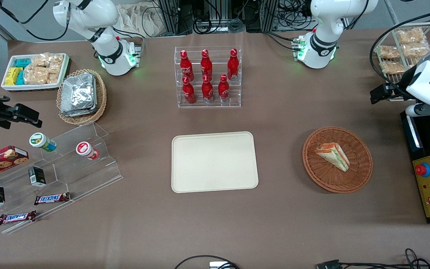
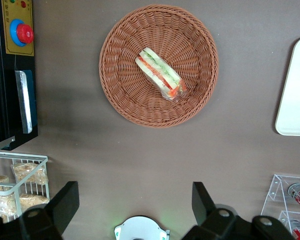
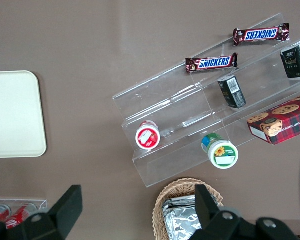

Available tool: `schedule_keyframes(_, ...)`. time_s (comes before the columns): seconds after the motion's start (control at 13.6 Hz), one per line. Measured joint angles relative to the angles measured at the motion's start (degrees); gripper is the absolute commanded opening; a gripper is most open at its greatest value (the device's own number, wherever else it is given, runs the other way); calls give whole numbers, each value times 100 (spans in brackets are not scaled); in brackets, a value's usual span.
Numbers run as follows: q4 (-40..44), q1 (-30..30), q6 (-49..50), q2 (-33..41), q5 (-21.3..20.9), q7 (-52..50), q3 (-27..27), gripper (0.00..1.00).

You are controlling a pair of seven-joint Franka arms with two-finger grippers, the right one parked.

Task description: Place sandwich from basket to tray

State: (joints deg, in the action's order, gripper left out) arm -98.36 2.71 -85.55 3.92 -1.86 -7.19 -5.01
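A brown matte tabletop (image 1: 274,119) carries everything here, with cables and metal framing along its edge farthest from the front camera. The small triangular wedge sandwich of white bread with red, orange and green filling (image 1: 333,155) lies on its side inside the round, shallow reddish-brown woven wicker basket (image 1: 360,175), toward the working arm's end of the tabletop. The large flat cream-beige rectangular plastic tray (image 1: 214,161) sits bare at the middle of the tabletop, well apart from the basket. A clear acrylic rack of red soda bottles (image 1: 207,76) stands farther from the front camera than the tray. The left arm's hand (image 2: 135,200) hangs high above the bare tabletop near the basket, its two dark fingers (image 2: 202,200) spread wide and holding nothing.
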Motion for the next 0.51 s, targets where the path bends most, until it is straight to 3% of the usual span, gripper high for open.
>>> schedule_keyframes(0.51,8,10,34,0,0,0,19,100)
